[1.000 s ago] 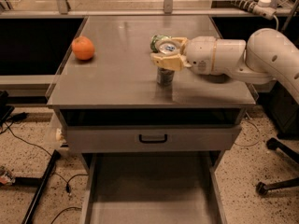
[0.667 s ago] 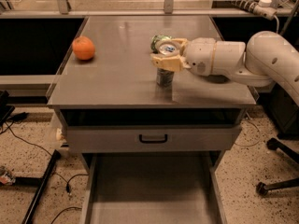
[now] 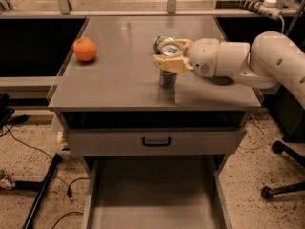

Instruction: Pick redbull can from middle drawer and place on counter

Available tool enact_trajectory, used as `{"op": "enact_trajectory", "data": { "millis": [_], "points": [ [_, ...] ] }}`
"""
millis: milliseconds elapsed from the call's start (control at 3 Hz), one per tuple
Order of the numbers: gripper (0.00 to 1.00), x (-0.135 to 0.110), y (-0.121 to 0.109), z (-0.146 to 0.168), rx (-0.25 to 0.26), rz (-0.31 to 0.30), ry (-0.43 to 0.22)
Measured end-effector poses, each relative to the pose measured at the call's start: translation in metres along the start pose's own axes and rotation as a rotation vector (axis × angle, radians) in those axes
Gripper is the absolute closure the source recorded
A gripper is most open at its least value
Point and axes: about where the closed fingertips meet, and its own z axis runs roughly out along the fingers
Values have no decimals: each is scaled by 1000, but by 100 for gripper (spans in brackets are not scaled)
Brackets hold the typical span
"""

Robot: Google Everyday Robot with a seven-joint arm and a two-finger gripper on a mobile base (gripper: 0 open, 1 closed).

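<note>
Counter (image 3: pixel 119 89) fills the middle of the camera view, and every place below is given from it. On it lie three loose things: one orange (image 3: pixel 85 49), one redbull can (image 3: pixel 167 80) and one green can (image 3: pixel 158 41).

The orange sits near the counter's left edge, well apart from the cans. The redbull can stands upright on the counter, right of centre and towards its front half. The green can lies just behind it, partly hidden.

One white arm (image 3: pixel 267 61) reaches in over the counter's right edge. Its single gripper (image 3: pixel 167 61) is over the counter at the redbull can, with tan fingers (image 3: pixel 172 65) open round the upper part of the can while the can's base rests on the surface.

Below the counter's front edge are two drawers. One drawer front (image 3: pixel 109 142) with one black handle (image 3: pixel 156 141) sits directly beneath it. Lower still, the middle drawer (image 3: pixel 152 199) is pulled out towards the camera, showing its bare grey floor.
</note>
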Motion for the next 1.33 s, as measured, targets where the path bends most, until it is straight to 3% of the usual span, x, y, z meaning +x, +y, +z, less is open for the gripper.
{"op": "enact_trajectory", "data": {
  "millis": [667,1000,1333],
  "points": [
    [11,0,0,0,0,0,0],
    [0,0,0,0,0,0,0],
    [0,0,0,0,0,0,0]
  ]
}}
